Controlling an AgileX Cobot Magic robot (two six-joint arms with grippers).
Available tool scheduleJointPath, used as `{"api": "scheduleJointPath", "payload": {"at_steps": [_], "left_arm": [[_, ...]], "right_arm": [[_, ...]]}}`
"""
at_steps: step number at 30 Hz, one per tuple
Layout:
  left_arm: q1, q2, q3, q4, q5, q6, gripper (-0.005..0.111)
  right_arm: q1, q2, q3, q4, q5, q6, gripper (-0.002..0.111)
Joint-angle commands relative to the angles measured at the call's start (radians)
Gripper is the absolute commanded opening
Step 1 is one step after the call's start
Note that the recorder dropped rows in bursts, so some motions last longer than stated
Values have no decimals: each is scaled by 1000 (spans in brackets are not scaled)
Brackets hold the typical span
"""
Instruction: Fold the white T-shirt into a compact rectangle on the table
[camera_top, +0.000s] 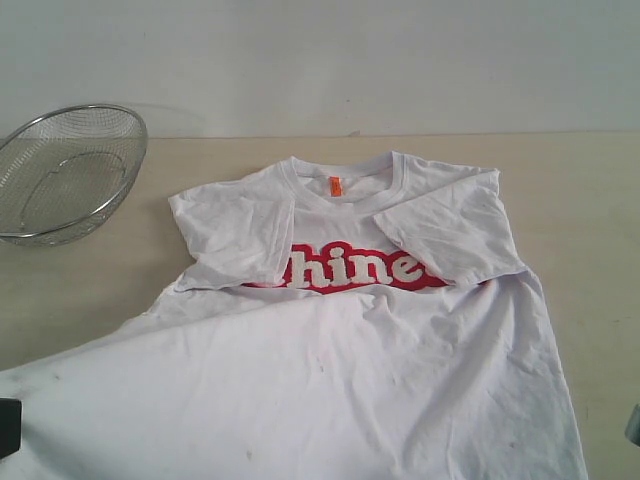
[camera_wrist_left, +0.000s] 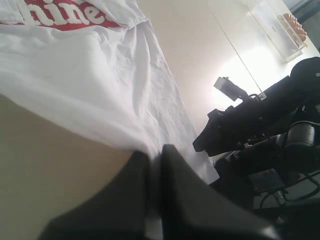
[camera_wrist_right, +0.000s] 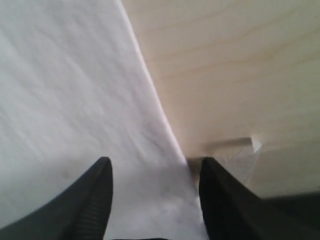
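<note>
Two hem corners face the arms: the left gripper (camera_wrist_left: 156, 152) is pinched shut on one corner of the white T-shirt (camera_top: 380, 380), and the right gripper (camera_wrist_right: 156, 161) straddles the opposite edge, jaws apart.

Left gripper (camera_wrist_left: 155, 152) has its jaws pressed together; right gripper (camera_wrist_right: 155, 162) jaws stand apart.
</note>
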Motion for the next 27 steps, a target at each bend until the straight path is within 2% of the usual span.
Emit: {"api": "scheduleJointPath", "payload": {"at_steps": [1, 7, 10, 15, 22, 27], "left_arm": [[2, -4, 4, -16, 6, 6, 4], [2, -4, 4, -23, 6, 6, 4], [2, -4, 4, -23, 6, 6, 4], [2, -4, 4, -23, 14, 6, 4], [2, -4, 4, -23, 14, 9, 4], [2, -4, 4, -23, 13, 11, 4]], "right_arm": [[3, 1, 14, 37, -37, -45, 49], [5, 1, 14, 56, -33, -82, 49], [95, 1, 21, 50, -51, -68, 49], [212, 1, 21, -40, -74, 64, 49], [290, 1, 25, -77, -112, 104, 49], [295, 37, 43, -94, -158, 133, 49]]}}
